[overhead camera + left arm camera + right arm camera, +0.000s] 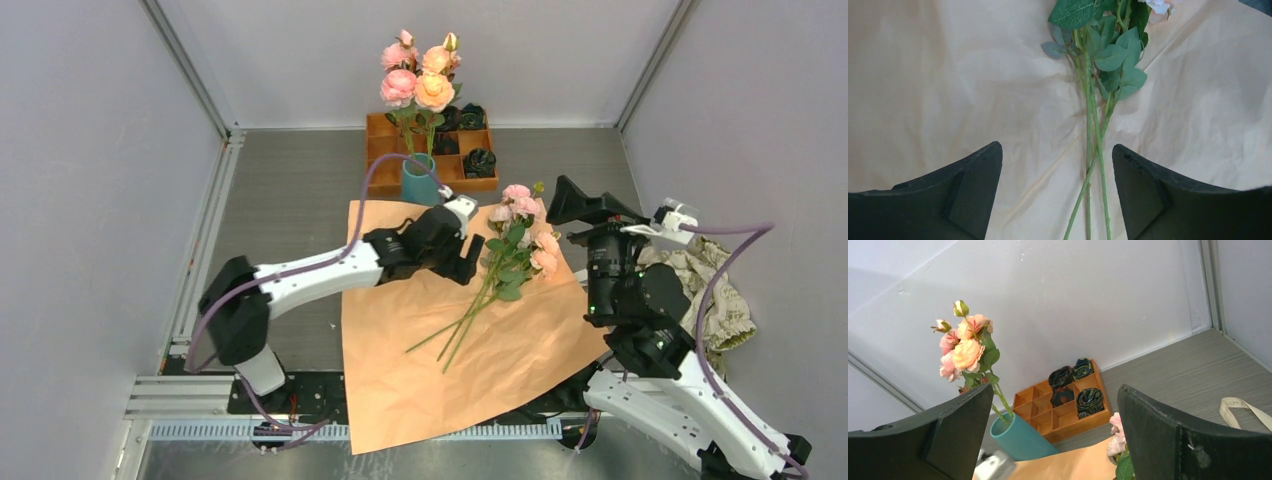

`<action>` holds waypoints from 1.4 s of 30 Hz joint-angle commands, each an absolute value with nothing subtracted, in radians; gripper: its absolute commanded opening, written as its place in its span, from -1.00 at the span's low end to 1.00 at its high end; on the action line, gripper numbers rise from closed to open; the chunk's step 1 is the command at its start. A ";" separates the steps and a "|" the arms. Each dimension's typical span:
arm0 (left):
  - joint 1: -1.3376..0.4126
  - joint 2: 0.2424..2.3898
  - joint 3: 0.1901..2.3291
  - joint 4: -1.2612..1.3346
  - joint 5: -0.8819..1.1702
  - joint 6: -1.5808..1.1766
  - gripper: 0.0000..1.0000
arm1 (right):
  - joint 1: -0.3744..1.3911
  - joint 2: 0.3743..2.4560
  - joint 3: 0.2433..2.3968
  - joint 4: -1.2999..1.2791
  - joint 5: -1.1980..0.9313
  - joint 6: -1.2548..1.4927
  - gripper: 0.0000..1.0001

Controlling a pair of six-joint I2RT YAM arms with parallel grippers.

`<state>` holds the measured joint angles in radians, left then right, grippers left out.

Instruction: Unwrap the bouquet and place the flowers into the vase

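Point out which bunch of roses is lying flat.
The bunch on the orange paper, stems loose on the sheet; the other bunch stands upright in the teal vase.

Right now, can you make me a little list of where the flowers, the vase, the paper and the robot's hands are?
flowers in vase: pink and peach roses, standing up
vase: teal, in front of the wooden tray
loose flowers: lying on the orange paper
left gripper: open, over the loose stems, holding nothing
right gripper: open, lifted up, empty
cream paper: crumpled, on the right side
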<state>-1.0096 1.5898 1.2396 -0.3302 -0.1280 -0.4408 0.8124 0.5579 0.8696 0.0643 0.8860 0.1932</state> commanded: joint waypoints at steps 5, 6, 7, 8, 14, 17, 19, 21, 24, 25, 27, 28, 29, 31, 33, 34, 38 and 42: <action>-1.008 1.912 1.585 -0.308 -0.077 -0.407 0.61 | 0.818 0.455 0.884 -0.122 0.886 0.260 0.96; -1.008 1.955 1.618 -0.317 -0.077 -0.403 0.61 | 0.818 0.448 0.885 -0.133 0.883 0.266 0.96; -1.008 1.984 1.652 -0.326 -0.075 -0.399 0.61 | 0.817 0.444 0.885 -0.141 0.880 0.269 0.96; -1.008 2.008 1.680 -0.337 -0.072 -0.396 0.61 | 0.817 0.437 0.885 -0.150 0.878 0.273 0.96; -1.008 2.121 1.800 -0.376 -0.057 -0.387 0.61 | 0.818 0.409 0.878 -0.167 0.874 0.288 0.95; -1.005 2.152 1.820 -0.394 -0.071 -0.384 0.61 | 0.817 0.397 0.874 -0.167 0.879 0.287 0.95; -1.000 2.168 1.824 -0.399 -0.072 -0.382 0.59 | 0.818 0.391 0.869 -0.166 0.882 0.287 0.95; -0.995 2.183 1.829 -0.403 -0.072 -0.381 0.52 | 0.817 0.386 0.864 -0.163 0.885 0.287 0.95; -0.990 2.202 1.845 -0.416 -0.071 -0.378 0.28 | 0.818 0.381 0.858 -0.160 0.889 0.286 0.95; -0.987 2.211 1.855 -0.418 -0.071 -0.377 0.23 | 0.817 0.381 0.858 -0.160 0.892 0.287 0.95; -0.986 2.219 1.865 -0.424 -0.069 -0.376 0.18 | 0.818 0.380 0.855 -0.159 0.893 0.286 0.95; -0.984 2.222 1.870 -0.424 -0.069 -0.375 0.15 | 0.817 0.382 0.854 -0.161 0.894 0.288 0.95; -0.984 2.225 1.873 -0.426 -0.068 -0.374 0.12 | 0.817 0.381 0.854 -0.162 0.894 0.288 0.95; -0.983 2.232 1.883 -0.429 -0.067 -0.373 0.04 | 0.818 0.380 0.852 -0.162 0.893 0.288 0.95; -0.982 2.239 1.891 -0.432 -0.064 -0.371 0.01 | 0.817 0.380 0.851 -0.163 0.894 0.290 0.95; -0.982 2.243 1.896 -0.434 -0.061 -0.371 0.01 | 0.818 0.380 0.850 -0.165 0.894 0.291 0.95; -0.980 2.263 1.913 -0.442 -0.048 -0.371 -0.06 | 0.816 0.380 0.847 -0.167 0.896 0.294 0.95; -0.980 2.285 1.934 -0.450 -0.033 -0.377 -0.15 | 0.817 0.380 0.842 -0.171 0.898 0.297 0.95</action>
